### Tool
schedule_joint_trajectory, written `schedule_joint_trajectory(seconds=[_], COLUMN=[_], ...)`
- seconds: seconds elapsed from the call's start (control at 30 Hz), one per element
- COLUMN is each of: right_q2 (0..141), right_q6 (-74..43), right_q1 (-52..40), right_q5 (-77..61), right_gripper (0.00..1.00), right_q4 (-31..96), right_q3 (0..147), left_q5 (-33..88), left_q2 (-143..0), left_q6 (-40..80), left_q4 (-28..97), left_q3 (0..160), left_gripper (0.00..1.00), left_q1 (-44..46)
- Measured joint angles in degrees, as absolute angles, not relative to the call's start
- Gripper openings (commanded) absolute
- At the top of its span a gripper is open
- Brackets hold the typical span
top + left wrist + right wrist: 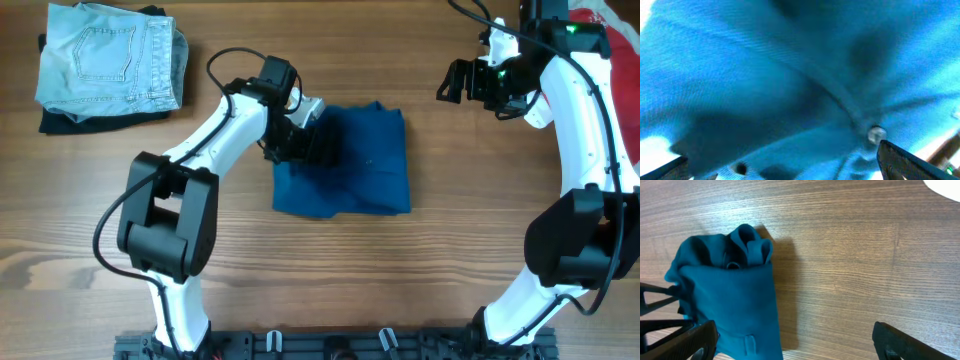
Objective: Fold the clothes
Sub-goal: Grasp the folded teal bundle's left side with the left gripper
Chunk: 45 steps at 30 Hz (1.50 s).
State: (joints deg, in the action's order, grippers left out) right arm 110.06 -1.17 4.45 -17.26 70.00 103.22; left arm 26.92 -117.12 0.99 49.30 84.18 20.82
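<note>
Dark blue soft-cloth shirt (345, 162) lies folded mid-table. Left gripper (305, 140) hovers spread wide at its left edge; its wrist view reveals a small button (876, 134). Right gripper (462, 82) gapes empty, well apart.

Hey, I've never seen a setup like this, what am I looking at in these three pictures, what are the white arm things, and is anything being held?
These are two white robot arms at a wooden table, each ending in a two-finger gripper. One picture looks down from above the table; the other two come from small cameras on each wrist, so the dark shapes at their lower edges are the gripper's own fingers.

In the middle lies a dark blue shirt, already folded into a compact bundle. The left gripper is open at the shirt's left edge; its camera is so close that blue cloth and a small button fill the picture. The right gripper is open in the air, away from the shirt, holding nothing. Folded light blue jeans sit on a dark garment in the far left corner.
</note>
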Motion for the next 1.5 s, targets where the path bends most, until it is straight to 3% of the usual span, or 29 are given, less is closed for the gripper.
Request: schedule_joint_trajectory(seconds=[0.17,0.4,0.43,0.57,0.63,1.07,1.5], right_q2=[110.1,110.1,110.1,110.1,110.1,110.1,110.1], right_q6=[-1.2,-1.2,-1.1,-1.1,-1.1,-1.1,-1.1], right_q1=[4.4,4.4,4.4,4.4,4.4,4.4,4.4], right_q5=[-17.2,-16.0,-16.0,-15.7,-15.2,-14.3,-14.2], right_gripper=[1.0,1.0,1.0,1.0,1.0,1.0,0.99], right_q4=[69.9,70.8,70.9,71.0,71.2,71.4,71.3], right_q3=[103.2,103.2,103.2,103.2,103.2,103.2,103.2], left_q5=[24.6,32.4,32.9,34.9,36.1,40.1,35.9], left_q2=[-118.8,-122.0,-122.1,-122.9,-124.2,-125.5,-120.9], left_q6=[4.7,7.5,7.9,11.3,12.2,16.8,26.2], left_q4=[49.1,43.2,43.0,40.7,38.3,26.4,31.5], left_q3=[84.2,85.1,85.3,85.3,85.1,84.6,84.5], left_gripper=[1.0,1.0,0.96,0.2,0.06,0.04,0.04], left_q1=[20.9,21.3,21.4,21.4,21.4,25.1,11.9])
